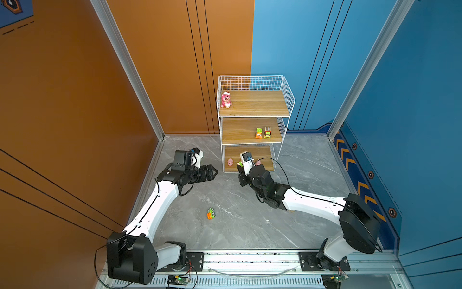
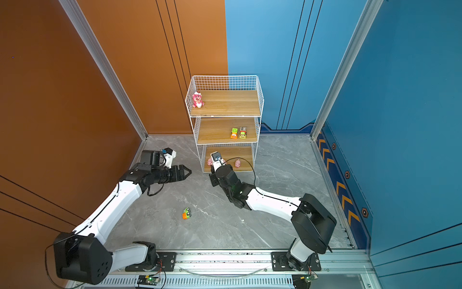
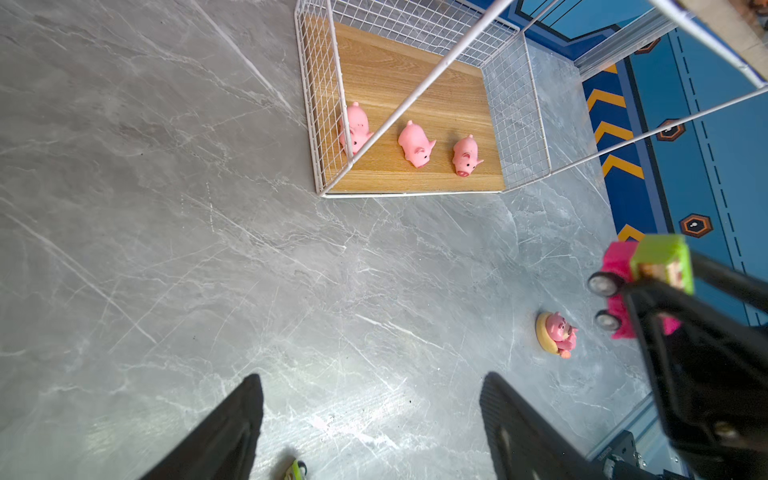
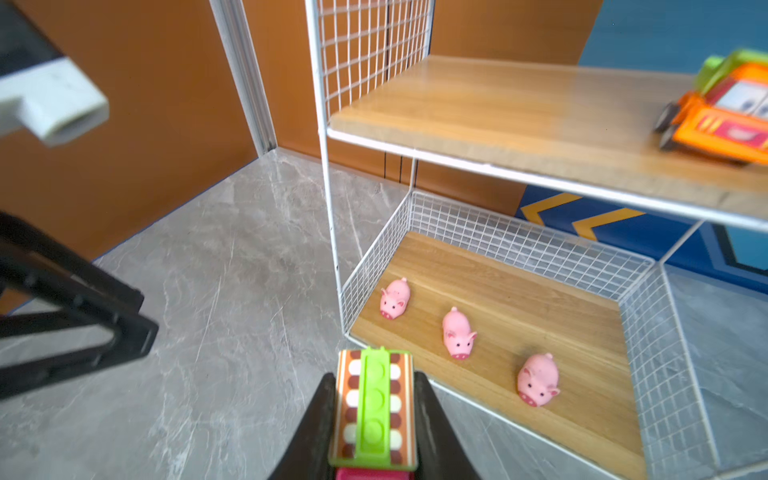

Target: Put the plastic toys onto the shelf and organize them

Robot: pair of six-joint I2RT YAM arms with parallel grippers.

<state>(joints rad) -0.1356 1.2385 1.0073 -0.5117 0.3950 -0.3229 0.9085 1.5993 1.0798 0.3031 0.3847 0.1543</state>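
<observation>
The shelf [image 1: 253,115] stands at the back of the floor. Its top board carries a pink bear [image 1: 225,99], and its middle board two toy vehicles [image 1: 259,133] [image 1: 267,132]. Three pink pigs [image 4: 395,298] [image 4: 458,332] [image 4: 538,379] stand in a row on the bottom board. My right gripper [image 4: 375,376] is shut on a pink vehicle with a green roof [image 4: 374,411], just in front of the bottom board's left corner. Left of the shelf, my left gripper [image 1: 215,171] hangs open and empty. A green and orange vehicle [image 1: 211,214] lies on the floor.
A small pink bear on a tan round base [image 3: 557,334] sits on the grey marble floor [image 1: 250,225] near the right arm. Orange and blue walls close the sides, and a metal rail [image 1: 250,260] runs along the front.
</observation>
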